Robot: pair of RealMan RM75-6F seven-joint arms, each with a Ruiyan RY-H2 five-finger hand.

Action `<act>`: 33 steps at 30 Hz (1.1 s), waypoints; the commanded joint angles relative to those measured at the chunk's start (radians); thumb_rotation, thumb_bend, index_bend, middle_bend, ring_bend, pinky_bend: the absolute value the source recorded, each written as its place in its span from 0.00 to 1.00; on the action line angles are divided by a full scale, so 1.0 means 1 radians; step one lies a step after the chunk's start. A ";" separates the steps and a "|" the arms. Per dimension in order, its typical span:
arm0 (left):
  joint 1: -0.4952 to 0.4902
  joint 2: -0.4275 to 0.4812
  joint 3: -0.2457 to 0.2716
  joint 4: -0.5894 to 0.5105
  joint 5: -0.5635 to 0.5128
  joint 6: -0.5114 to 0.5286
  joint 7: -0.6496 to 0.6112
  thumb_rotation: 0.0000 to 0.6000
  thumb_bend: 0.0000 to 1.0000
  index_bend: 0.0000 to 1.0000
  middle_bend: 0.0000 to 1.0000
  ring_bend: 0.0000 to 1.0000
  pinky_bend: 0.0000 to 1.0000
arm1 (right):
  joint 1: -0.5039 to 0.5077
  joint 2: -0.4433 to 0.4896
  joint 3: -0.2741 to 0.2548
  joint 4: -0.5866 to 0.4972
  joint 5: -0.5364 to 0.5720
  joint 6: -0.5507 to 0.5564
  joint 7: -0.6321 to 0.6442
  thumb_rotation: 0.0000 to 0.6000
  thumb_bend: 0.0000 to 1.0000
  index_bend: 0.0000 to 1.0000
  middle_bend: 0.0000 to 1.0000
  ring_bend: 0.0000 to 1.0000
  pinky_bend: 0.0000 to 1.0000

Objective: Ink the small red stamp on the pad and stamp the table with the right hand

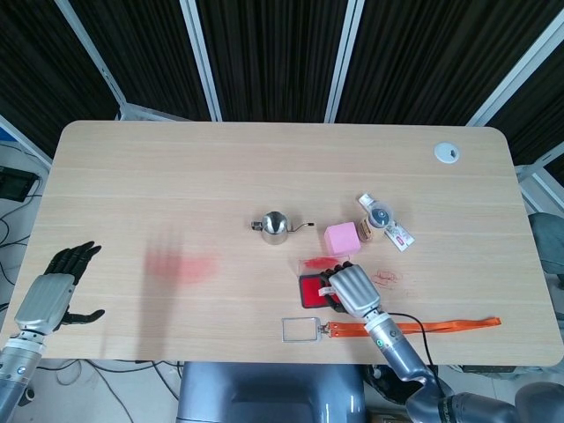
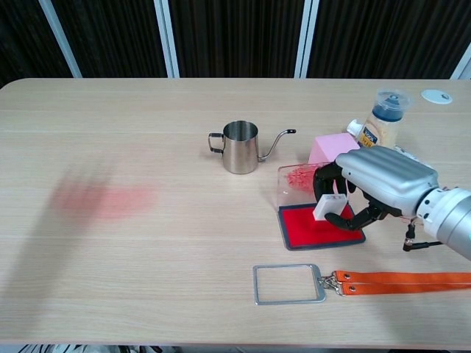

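Inking step, by my read. Right hand (image 2: 375, 184) grips the small white-handled red stamp (image 2: 329, 207) between thumb and fingers (image 2: 325, 179), stamp sitting over the open red ink pad in its dark tray (image 2: 309, 229). Contact with the ink can't be confirmed from either view.

Next, likely: press down, lift straight, carry to bare wooden table (image 2: 169, 243) on the near side of the fingers, press.

Containers: the pad's clear lid (image 2: 294, 184) stands up just beyond the fingers, red-smeared. Steel gooseneck pitcher (image 2: 241, 147) well clear of the fingertips, contents not visible. Capped bottle (image 2: 384, 118) behind the hand.

Left hand (image 1: 55, 295) empty, fingers spread, far from the pad.
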 commanded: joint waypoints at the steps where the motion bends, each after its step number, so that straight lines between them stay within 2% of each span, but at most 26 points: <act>1: 0.000 0.000 0.000 0.000 -0.001 0.000 0.000 1.00 0.01 0.00 0.00 0.00 0.00 | 0.004 -0.017 -0.002 0.027 -0.001 -0.004 -0.008 1.00 0.69 0.79 0.68 0.51 0.47; 21: -0.001 0.002 0.000 -0.002 -0.001 -0.002 -0.005 1.00 0.01 0.00 0.00 0.00 0.00 | 0.001 -0.061 -0.020 0.080 0.023 -0.033 -0.011 1.00 0.70 0.79 0.68 0.51 0.47; 33: -0.002 0.002 -0.001 -0.002 -0.002 -0.003 -0.006 1.00 0.01 0.00 0.00 0.00 0.00 | 0.009 -0.046 -0.001 0.042 0.017 -0.013 -0.022 1.00 0.70 0.79 0.68 0.51 0.47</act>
